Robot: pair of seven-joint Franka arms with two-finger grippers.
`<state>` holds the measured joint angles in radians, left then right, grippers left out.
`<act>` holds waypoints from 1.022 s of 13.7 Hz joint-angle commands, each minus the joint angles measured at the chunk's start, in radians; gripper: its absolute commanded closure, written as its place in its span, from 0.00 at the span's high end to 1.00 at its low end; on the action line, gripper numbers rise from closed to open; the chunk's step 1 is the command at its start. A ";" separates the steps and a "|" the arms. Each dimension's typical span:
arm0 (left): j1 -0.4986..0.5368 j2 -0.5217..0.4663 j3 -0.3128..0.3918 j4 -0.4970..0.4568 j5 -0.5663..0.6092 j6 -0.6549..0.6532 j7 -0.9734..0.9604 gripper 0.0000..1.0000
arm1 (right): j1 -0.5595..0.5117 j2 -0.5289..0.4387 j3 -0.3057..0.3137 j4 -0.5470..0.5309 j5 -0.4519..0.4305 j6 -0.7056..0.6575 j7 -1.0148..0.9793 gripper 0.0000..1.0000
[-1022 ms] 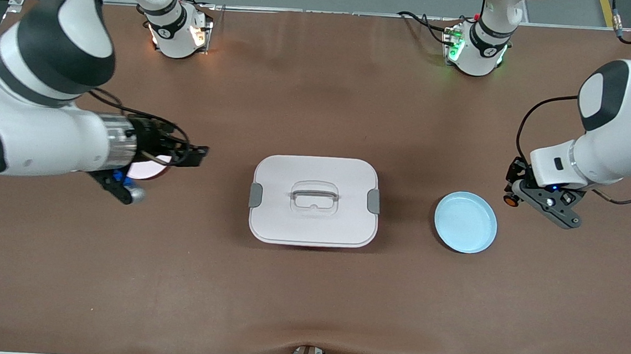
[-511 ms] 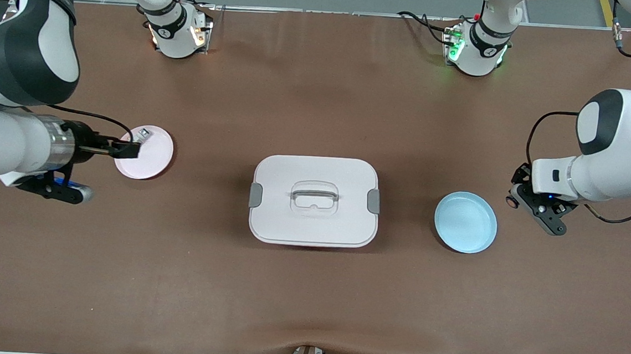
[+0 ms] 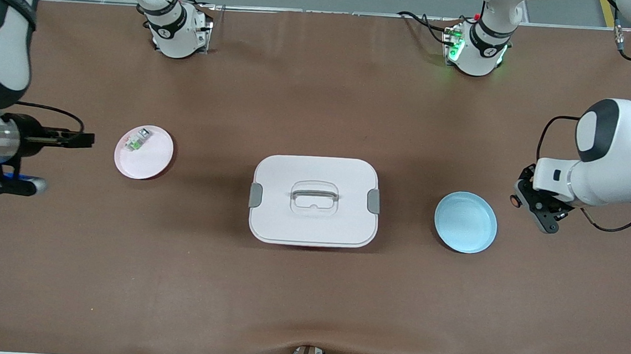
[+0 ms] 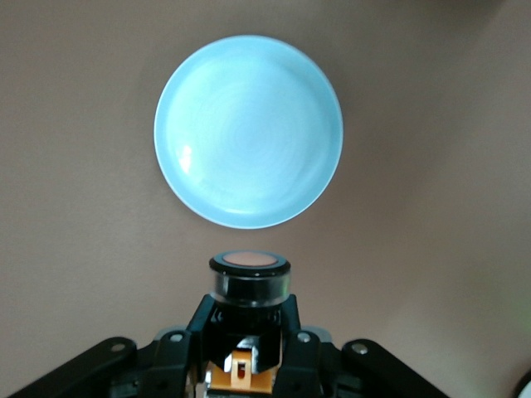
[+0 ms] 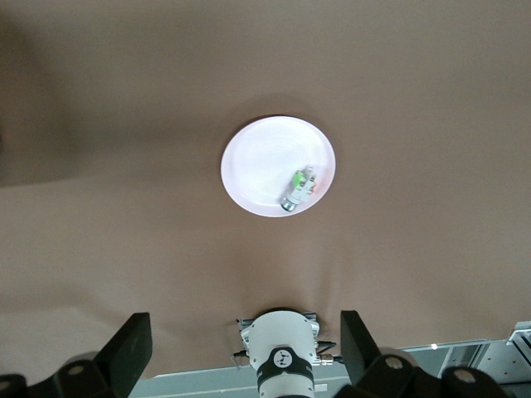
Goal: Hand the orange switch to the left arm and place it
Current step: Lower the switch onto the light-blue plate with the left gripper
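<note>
Left gripper point(image 3: 520, 198) is clamped on the orange switch point(image 4: 249, 278), hanging over bare table just beside the blue plate point(image 3: 465, 221), at the left arm's end of the table. In the left wrist view the switch sits upright between the fingers, orange cap facing the camera, and the plate is close ahead of the fingertips, not under them. In the front view only a speck of orange shows at the gripper's edge.

Right gripper point(image 3: 76, 139) has its fingers spread wide with nothing between them. It's over bare table at the right arm's end, just beside the pink plate point(image 3: 144, 152). That plate carries the small green-and-grey part point(image 3: 136, 142), which isn't the task item. The right arm is drawing back from the pink plate.

The white box point(image 3: 314, 200) sits mid-table, well apart from both grippers and squarely between them, lid on.

Judgement: the switch is picked and the handover isn't started. The box blocks the straight line between the grippers, so the meeting point should go either well above the lid and handle or around the box over open table. The left gripper holds the body low, so it should present the cap end clear of its fingers for the right gripper to take. Don't release until the right fingers have closed. The part is tiny and round, so a slip means a roll.
</note>
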<state>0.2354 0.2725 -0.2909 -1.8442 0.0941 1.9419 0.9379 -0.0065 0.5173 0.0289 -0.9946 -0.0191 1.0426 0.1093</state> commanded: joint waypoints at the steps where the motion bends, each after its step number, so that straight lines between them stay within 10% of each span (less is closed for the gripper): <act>1: 0.005 0.005 -0.008 -0.015 0.030 0.035 0.038 0.00 | -0.013 -0.063 0.017 -0.076 -0.036 0.026 -0.010 1.00; 6: 0.001 0.053 -0.013 -0.023 0.032 0.094 0.078 0.00 | -0.052 -0.298 0.020 -0.444 -0.019 0.377 -0.010 1.00; 14: -0.014 0.129 -0.017 -0.099 0.032 0.285 0.122 0.00 | -0.056 -0.381 0.020 -0.431 -0.018 0.378 0.121 1.00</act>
<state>0.2259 0.3815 -0.3005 -1.9302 0.1045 2.1824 1.0435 -0.0402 0.1644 0.0337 -1.3880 -0.0282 1.4016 0.2207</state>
